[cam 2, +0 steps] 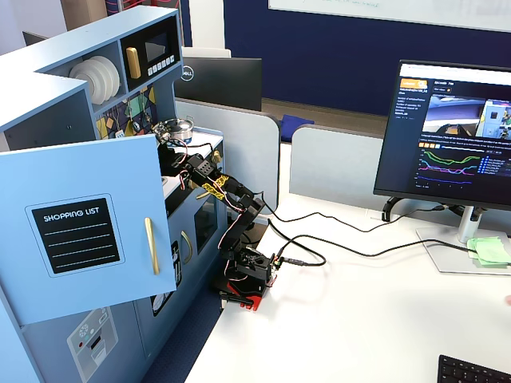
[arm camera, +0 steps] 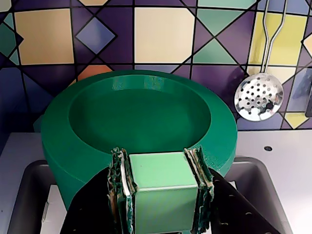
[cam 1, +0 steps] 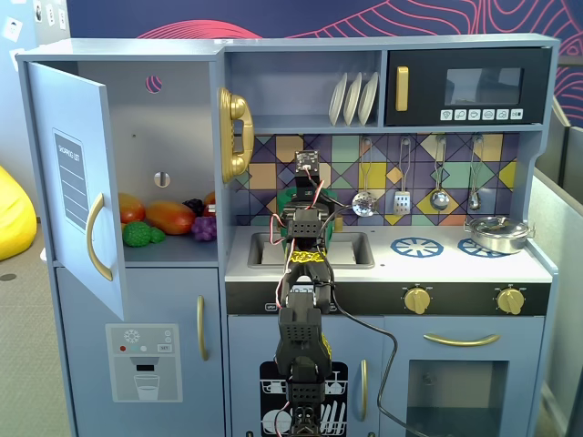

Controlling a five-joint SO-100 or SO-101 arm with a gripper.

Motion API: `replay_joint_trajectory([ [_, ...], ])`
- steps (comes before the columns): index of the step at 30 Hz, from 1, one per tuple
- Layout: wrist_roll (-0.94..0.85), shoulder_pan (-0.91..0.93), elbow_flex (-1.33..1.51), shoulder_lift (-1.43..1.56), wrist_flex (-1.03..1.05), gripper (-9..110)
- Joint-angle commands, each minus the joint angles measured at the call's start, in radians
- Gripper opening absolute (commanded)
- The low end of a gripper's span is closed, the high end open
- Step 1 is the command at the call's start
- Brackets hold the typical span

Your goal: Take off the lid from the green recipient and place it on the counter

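Observation:
In the wrist view the round green lid (arm camera: pixel 141 109) fills the middle, its raised rim around a sunken top. My gripper (arm camera: pixel 159 157) is shut on the pale green strap-like bar (arm camera: pixel 163 190) at the lid's near edge, with a padded finger pressed on each side. The lid is over the sink (arm camera: pixel 27 195) of the counter (arm camera: pixel 287 165). The green recipient (cam 1: pixel 284 198) shows only as a green sliver behind my arm in a fixed view. I cannot tell whether the lid still rests on it. My gripper (cam 1: pixel 301 205) reaches over the sink (cam 1: pixel 351 250).
A silver pot (cam 1: pixel 496 234) sits on the right burner of the counter (cam 1: pixel 437 264). Utensils hang on the tiled back wall, a slotted spoon (arm camera: pixel 258 96) among them. The fridge door (cam 1: pixel 82 200) stands open at the left. Cables trail from the arm (cam 2: pixel 231 203).

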Motion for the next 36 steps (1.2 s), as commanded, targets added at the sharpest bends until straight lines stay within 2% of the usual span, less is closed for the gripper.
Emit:
replay_joint_trajectory([
  [1, -0.040, -0.014, -0.098, 0.038, -0.021, 0],
  [9, -0.094, 0.051, -0.155, 0.078, 0.028, 0],
  [22, 0.009, 0.422, -0.153, 0.074, 0.012, 0],
  [27, 0.005, 0.515, 0.021, 0.048, -0.210, 0],
  [36, -0.064, 0.546, 0.285, -0.080, -0.561, 0],
])
